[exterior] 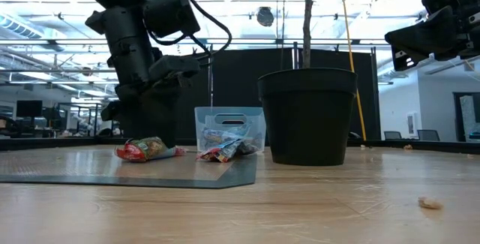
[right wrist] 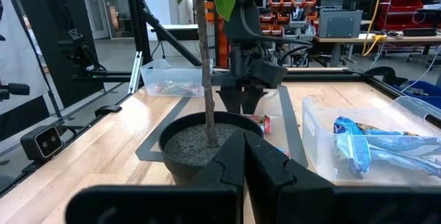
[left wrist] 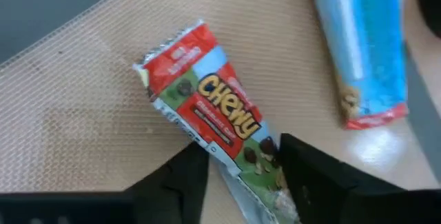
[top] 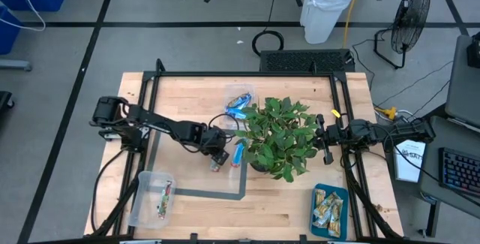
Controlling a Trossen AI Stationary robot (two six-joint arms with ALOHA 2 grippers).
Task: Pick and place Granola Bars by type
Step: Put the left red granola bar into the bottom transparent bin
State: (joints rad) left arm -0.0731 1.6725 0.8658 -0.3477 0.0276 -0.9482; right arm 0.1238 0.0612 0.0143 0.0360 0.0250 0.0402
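A red-and-green Granola Bar lies flat on the table, left of the potted plant. My left gripper points steeply down over the bar's near end, one finger on each side of it, open. A blue Granola Bar lies beside it, close to the pot. My right gripper is shut and empty, held level above the table on the plant's right. My left gripper comes from above with its fingers standing across the red bar's lower end. The bar lies flat on the table. I cannot tell whether the fingers touch the wrapper's sides.
A clear tub with blue bars stands at the far middle. Another clear tub with red bars is at the near left. A teal tray with tan-gold bars sits at the near right. The plant's leaves overhang the middle.
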